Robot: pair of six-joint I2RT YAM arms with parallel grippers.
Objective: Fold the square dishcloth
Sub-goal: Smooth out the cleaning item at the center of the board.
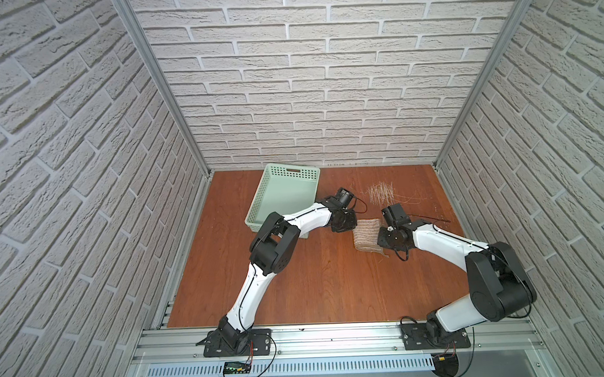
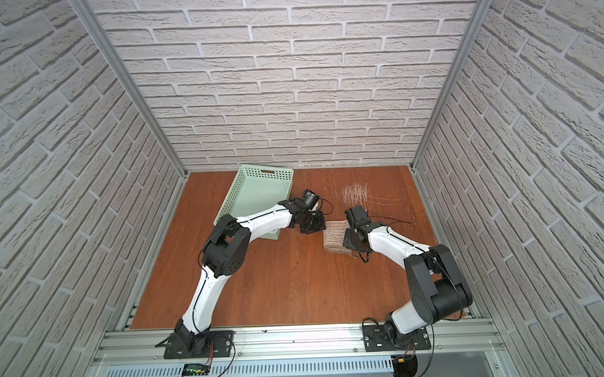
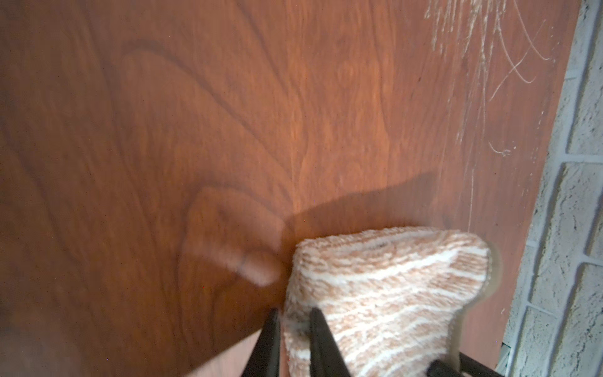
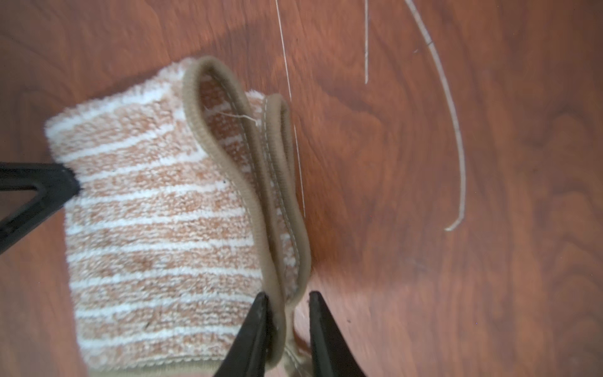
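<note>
My right gripper (image 4: 287, 295) stands parted astride the doubled brown hem (image 4: 192, 111) of the square dishcloth (image 4: 156, 209), lower middle of the frame; 1 finger (image 4: 257, 320) touches it; 3 pale strands (image 4: 458, 137) lie on the wood (image 4: 522, 261), upper right.

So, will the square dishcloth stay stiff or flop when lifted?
Probably floppy: the square dishcloth bends into soft curves, its hem looping. Likely light; the pile looks fluffy. Hardly slippery, since the texture seems rough.

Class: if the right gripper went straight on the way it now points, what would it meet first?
The square dishcloth: its brown hem lies between the right gripper's jaws, so contact would probably come almost at once.
</note>
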